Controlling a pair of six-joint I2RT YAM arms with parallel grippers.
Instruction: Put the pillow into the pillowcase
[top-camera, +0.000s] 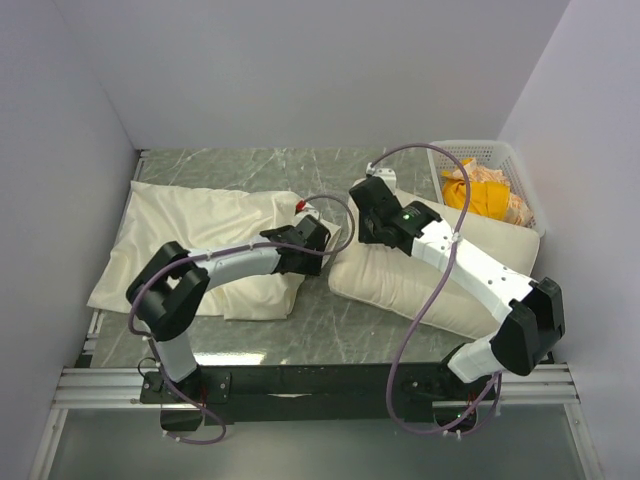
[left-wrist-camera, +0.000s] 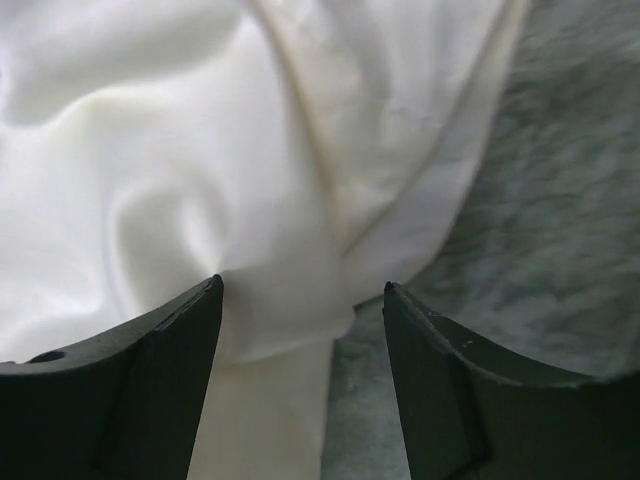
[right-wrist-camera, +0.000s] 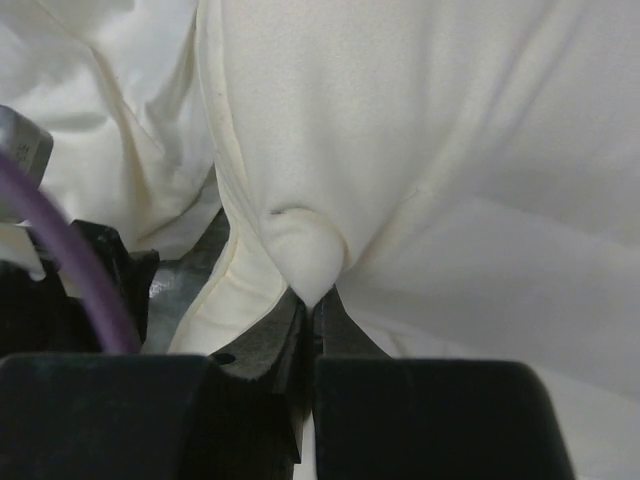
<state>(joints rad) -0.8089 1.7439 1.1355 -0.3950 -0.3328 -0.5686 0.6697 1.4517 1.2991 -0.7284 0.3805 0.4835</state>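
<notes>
Your right pincer (right-wrist-camera: 312, 300) pinched the pillow (top-camera: 385, 282), lying beside the pillowcase (top-camera: 200, 225) on the bench (top-camera: 340, 345); your left pincer (left-wrist-camera: 302, 285) stood spread over the case's edge. Seizing one layer only would best open its mouth.

The pillowcase (top-camera: 200, 240) lies left of the pillow (top-camera: 430, 285), basket (top-camera: 512, 165) behind.

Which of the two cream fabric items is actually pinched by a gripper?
The plump pillow on the right: the right gripper is shut on a fold of it. The left gripper is open over the limp pillowcase.
</notes>
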